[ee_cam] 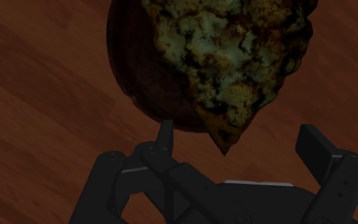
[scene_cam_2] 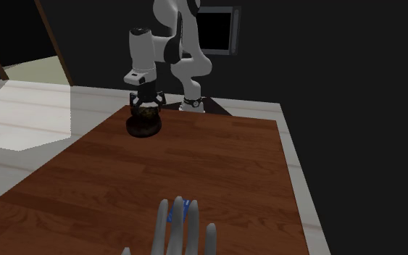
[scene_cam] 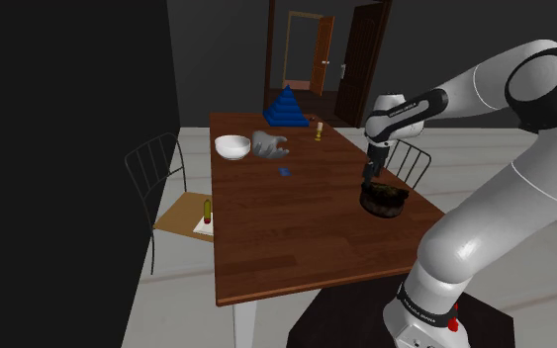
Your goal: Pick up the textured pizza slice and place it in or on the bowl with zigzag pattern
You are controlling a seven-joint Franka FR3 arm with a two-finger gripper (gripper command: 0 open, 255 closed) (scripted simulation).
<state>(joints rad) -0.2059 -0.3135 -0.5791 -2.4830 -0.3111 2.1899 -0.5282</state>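
Black wire chair (scene_cam: 153, 163): stands at the shoulder view's left, against the brown wooden table (scene_cam: 276, 237).
White round bowl (scene_cam: 232, 146): you see it on the table's far part, just beside a grey hand-shaped object (scene_cam: 270, 145).
Blue stepped pyramid (scene_cam: 285, 107): sits at the table's far end, behind both.
Black two-finger gripper (scene_cam: 370, 176): your pincer is released; its fingers (ee_cam: 165, 135) stand apart, and the slice's pointed tip lies between them, untouched.
Mottled, crusty pizza slice (ee_cam: 234, 57): lies on top of the dark brown round bowl (ee_cam: 139, 70), with its tip overhanging the rim toward the gripper.
Bowl's place: near the table's edge on the shoulder view's right.
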